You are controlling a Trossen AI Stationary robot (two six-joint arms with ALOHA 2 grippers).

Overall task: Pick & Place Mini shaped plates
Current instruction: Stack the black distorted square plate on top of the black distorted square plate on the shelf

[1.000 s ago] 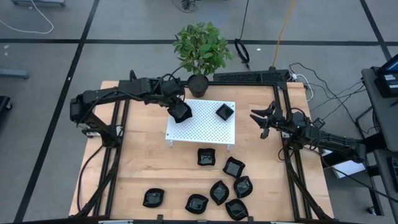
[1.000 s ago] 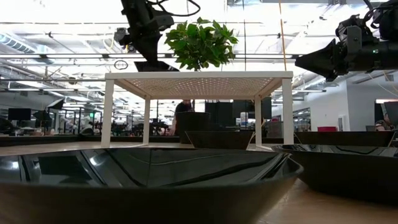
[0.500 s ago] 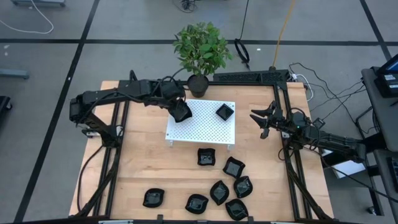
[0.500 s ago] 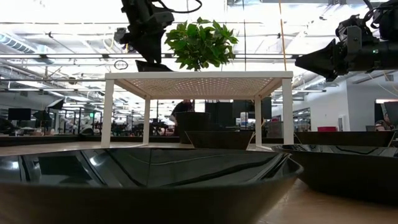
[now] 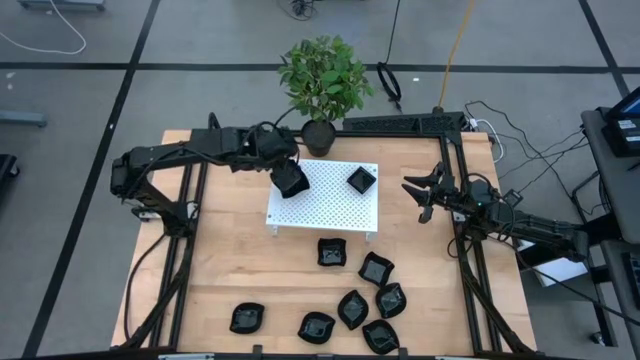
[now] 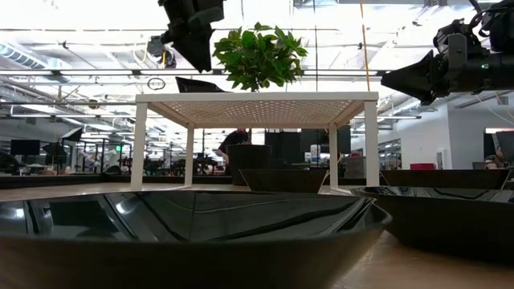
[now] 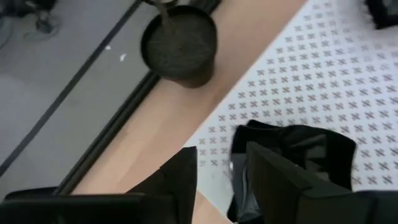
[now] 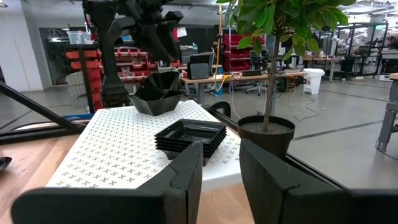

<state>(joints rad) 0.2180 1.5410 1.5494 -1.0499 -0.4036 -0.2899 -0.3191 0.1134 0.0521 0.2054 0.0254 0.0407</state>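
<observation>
My left gripper (image 7: 221,180) is open and hangs above the far left corner of the white perforated platform (image 5: 325,205). A glossy black mini plate (image 7: 298,152) lies on that corner on its base, clear of the fingers; the low view shows it (image 6: 199,85) below the gripper (image 6: 197,50). A stack of square black plates (image 8: 189,138) sits on the platform's far right part (image 5: 361,180). Several more black plates (image 5: 352,306) lie on the table in front of the platform. My right gripper (image 5: 420,196) is open and empty, right of the platform.
A potted plant (image 5: 319,135) stands just behind the platform's far edge, close to my left gripper. Dark frame rails (image 5: 462,250) run along both sides of the table. One plate (image 5: 246,318) lies apart at the near left. Bare wood (image 5: 230,250) shows left of the plates.
My left gripper has let go of the black plate and risen straight up from it. The plate stays where it was, on the platform's far left corner.
</observation>
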